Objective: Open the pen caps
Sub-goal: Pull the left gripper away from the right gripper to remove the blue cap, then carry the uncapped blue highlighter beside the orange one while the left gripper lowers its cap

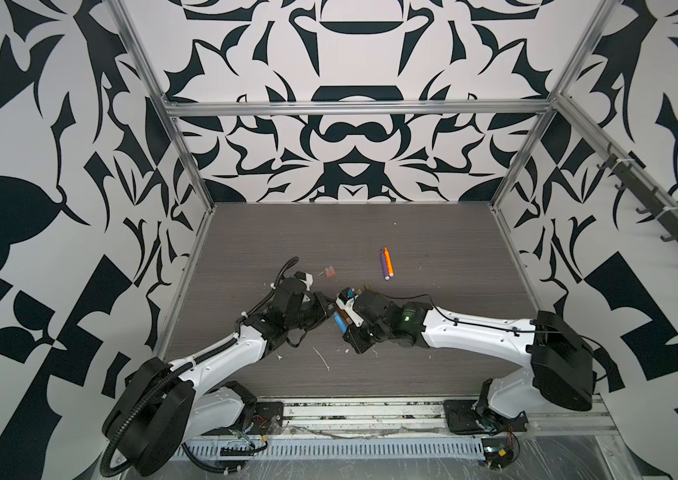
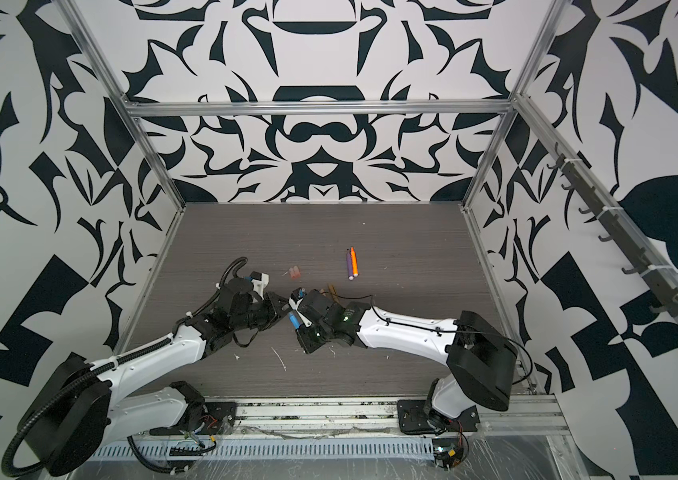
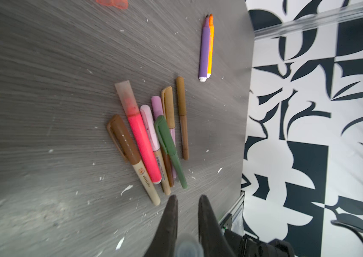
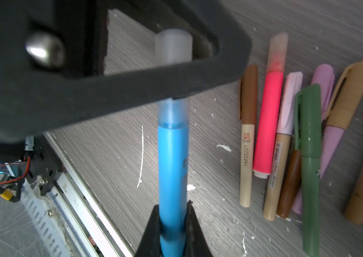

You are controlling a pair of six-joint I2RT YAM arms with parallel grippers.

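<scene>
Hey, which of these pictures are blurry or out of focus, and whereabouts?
Left wrist view: table streaked with motion blur, pens sharper, left pincer soft. Right wrist view: that pincer, across the cap, is a defocused dark mass; blue pen fairly sharp. Both top views: soft, frame rails splayed by wide-angle distortion.

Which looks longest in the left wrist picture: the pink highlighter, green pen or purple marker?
1. Neon pink highlighter with cloudy cap
2. Dark green plastic pen
3. Slim purple plastic marker, though it lies farther from the camera, so its place is unsure.
</scene>
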